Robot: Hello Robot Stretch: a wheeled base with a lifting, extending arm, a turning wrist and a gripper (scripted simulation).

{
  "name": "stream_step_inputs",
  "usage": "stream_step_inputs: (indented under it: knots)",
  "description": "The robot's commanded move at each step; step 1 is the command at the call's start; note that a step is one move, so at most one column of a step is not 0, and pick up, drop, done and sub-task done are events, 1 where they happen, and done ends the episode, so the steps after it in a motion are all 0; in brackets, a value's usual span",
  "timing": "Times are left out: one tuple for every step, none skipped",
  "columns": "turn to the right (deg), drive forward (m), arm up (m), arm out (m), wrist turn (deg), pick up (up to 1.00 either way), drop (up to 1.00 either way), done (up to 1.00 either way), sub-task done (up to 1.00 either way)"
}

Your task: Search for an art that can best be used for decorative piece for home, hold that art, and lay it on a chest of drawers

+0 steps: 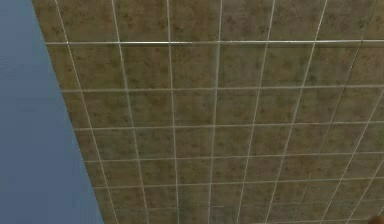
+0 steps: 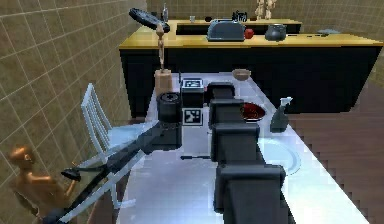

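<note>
Wooden figure [image 2: 163, 55] is standing upright at the table's [image 2: 175, 190] far end with the gripper [image 2: 168, 100] sitting well away from it, not grasping it; it is looking light, stiff, thin-limbed and breakable, so taking it low on the base seems safest.

A home kitchen, with a yellow-topped counter [image 2: 330, 41] bearing a toaster [image 2: 224, 31], tiled wall [image 1: 220, 120], white chair [image 2: 97, 118].

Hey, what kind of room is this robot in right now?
Probably a kitchen with a dining spot: a long yellow-topped counter carries a toaster, a white table with a chair beside it stands nearer, and the wall is tiled.
</note>
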Motion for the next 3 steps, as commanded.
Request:
stream_step_inputs:
  knots:
    - [0.0, 0.0, 0.0, 0.0, -24.0, 0.0, 0.0, 0.0, 0.0]
    - [0.0, 0.0, 0.0, -0.18, 0.0, 0.0, 0.0, 0.0, 0.0]
    - [45.0, 0.0, 0.0, 0.0, 0.0, 0.0, 0.0, 0.0, 0.0]
